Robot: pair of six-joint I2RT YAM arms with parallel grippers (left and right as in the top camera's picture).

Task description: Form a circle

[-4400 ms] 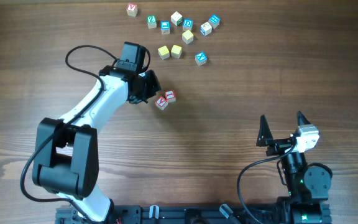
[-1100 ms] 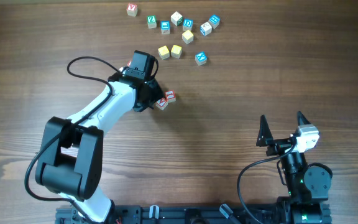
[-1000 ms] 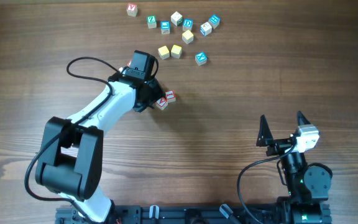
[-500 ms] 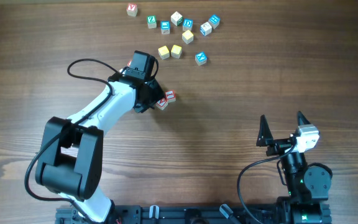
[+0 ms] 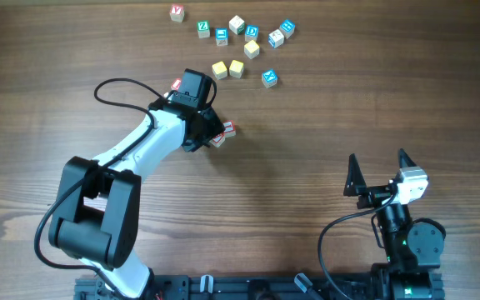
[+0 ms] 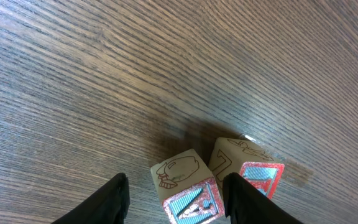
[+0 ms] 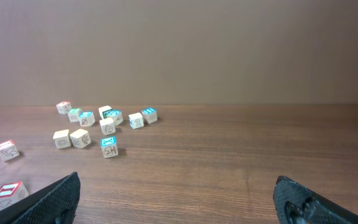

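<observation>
Two red-lettered wooden cubes sit side by side at mid-table, one (image 5: 228, 128) farther right and one (image 5: 217, 140) partly under my left gripper (image 5: 212, 133). In the left wrist view the nearer cube (image 6: 187, 190), with a red A on top, lies between the black fingers (image 6: 114, 200). A gap shows on its left side, so the jaws stand open around it. The other cube (image 6: 253, 169) sits just right of it, touching. A third red-lettered cube (image 5: 177, 84) peeks out beside the left wrist. No circle of cubes shows. My right gripper (image 5: 378, 158) rests open at the front right, holding nothing.
Two plain yellow cubes (image 5: 228, 68) and a blue-lettered cube (image 5: 268, 78) lie behind the left gripper. A scatter of green- and blue-lettered cubes (image 5: 251, 33) and a red-lettered one (image 5: 177, 12) lies along the far edge. The same scatter (image 7: 107, 118) shows in the right wrist view.
The left arm has edged slightly toward the near edge, uncovering a red-lettered cube beside its wrist. Its jaws have opened partway around the A cube. The right arm has not moved.
</observation>
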